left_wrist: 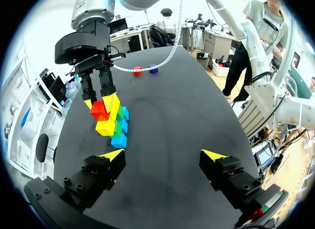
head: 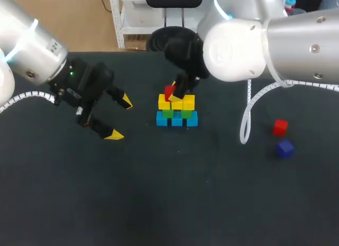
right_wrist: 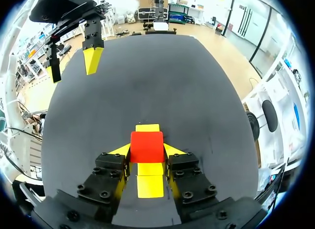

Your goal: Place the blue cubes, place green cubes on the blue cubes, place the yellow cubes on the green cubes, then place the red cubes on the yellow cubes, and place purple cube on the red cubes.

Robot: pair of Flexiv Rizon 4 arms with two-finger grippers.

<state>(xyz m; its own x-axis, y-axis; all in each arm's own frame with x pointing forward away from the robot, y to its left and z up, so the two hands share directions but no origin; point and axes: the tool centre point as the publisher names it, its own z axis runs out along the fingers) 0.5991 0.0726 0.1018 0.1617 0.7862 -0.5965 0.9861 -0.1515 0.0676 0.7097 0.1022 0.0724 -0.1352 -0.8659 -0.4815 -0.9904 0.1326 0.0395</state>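
Right claw (right_wrist: 146,151) is pinching a red cube (head: 169,91) from two sides. The cube hangs just over the yellow cubes (head: 183,102) of the stack, mid-desk (head: 169,193) toward the far edge. Left claw (head: 119,118) is spread and empty beside the stack.

Recommendation: lower the cube level and square, and release only once it is seated. Any sideways drag risks shifting the tiers.

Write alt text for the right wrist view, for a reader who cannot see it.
The right claw grips a red cube between its yellow-tipped fingers, directly over yellow cubes. Ahead of it, over the dark table, the left claw hangs open.
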